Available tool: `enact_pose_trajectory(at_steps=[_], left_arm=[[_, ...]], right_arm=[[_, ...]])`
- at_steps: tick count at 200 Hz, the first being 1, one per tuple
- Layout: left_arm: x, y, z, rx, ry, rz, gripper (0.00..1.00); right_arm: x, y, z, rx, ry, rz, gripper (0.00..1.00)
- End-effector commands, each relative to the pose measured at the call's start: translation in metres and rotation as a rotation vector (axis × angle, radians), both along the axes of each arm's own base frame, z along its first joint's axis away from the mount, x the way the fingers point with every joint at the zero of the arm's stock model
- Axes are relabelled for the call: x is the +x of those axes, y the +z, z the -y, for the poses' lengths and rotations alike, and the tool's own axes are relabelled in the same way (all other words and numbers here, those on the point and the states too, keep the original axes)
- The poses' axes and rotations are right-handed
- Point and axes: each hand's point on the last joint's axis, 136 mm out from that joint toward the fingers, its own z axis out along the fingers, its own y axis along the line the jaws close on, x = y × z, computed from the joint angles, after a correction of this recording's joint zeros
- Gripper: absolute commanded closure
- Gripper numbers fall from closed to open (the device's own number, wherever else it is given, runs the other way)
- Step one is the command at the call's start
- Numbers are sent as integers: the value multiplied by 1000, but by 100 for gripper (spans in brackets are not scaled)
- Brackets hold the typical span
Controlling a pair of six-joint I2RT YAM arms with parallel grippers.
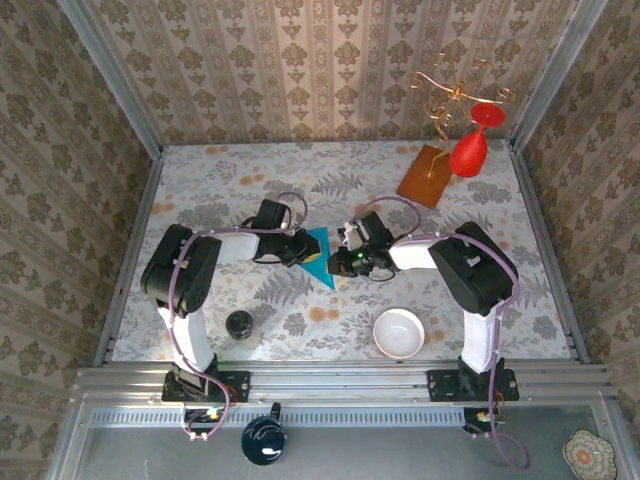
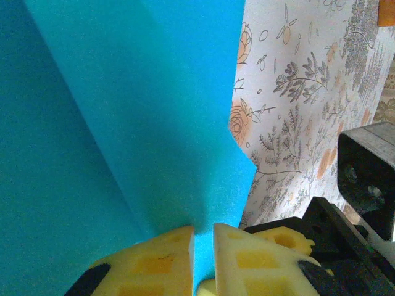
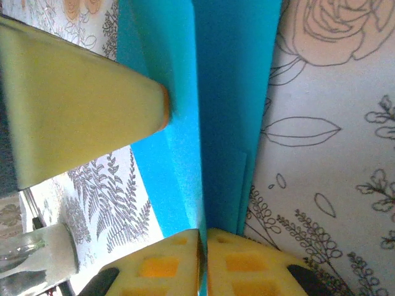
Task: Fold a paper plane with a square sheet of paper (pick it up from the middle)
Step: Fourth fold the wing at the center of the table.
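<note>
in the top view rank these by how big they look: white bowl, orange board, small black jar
1. orange board and white bowl: they look about alike, too close to rank.
2. small black jar: clearly the smallest.

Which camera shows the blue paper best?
The left wrist view: the blue paper looks big and close, its crease clear. The top view has it as a small triangle; the right wrist view, a narrow folded strip.
</note>
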Motion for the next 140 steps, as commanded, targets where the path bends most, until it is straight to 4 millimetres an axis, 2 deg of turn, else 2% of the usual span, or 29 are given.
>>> enact_pose_trajectory(at_steps=[1,50,140], left_arm=[[7,21,3,-17,-16,70,82],[11,30,7,-56,-16,112,82],[13,17,12,-55,-38,87,82]], right_arm=[[-6,-13,3,32,1,-60,89],[-7,-17,4,104,-11,-128,91],[-3,-21,10,138,-41,-186,92]])
